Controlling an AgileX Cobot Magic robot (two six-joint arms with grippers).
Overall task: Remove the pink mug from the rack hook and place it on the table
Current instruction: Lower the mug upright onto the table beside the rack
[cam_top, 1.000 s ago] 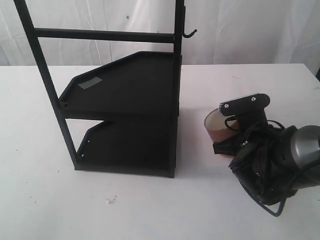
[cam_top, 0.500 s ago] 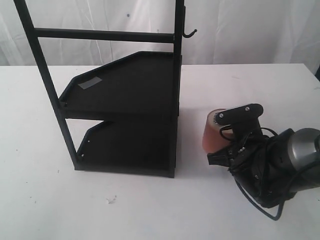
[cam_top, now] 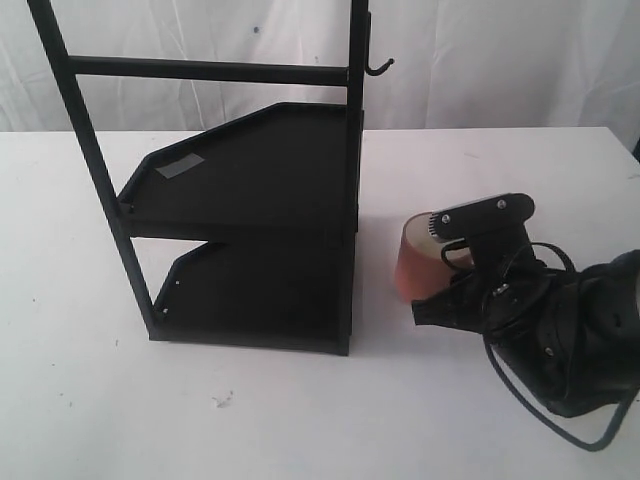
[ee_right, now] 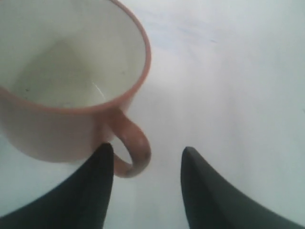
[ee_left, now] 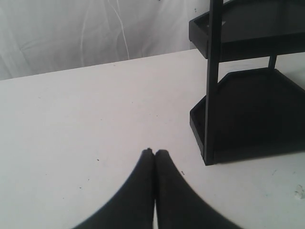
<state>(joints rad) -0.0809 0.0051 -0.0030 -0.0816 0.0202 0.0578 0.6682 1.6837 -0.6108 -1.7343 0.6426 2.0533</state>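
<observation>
Right gripper [ee_right: 147,151] partly open, gripping nothing. Mug handle [ee_right: 140,143] sitting between fingers [ee_right: 90,195], close against one of them. Mug [cam_top: 412,262] standing upright on table [cam_top: 300,420], just beside rack [cam_top: 250,200] on its hook side, well below hook [cam_top: 378,66]. Left gripper [ee_left: 153,153] hovering high over table, well back from rack, fingertips pressed together, carrying nothing.

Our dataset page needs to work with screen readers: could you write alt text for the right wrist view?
A salmon-pink mug with a whitish inside stands upright on the white table, its loop handle lying between the two dark, spread fingers of the right gripper, nearer one of them.
</observation>
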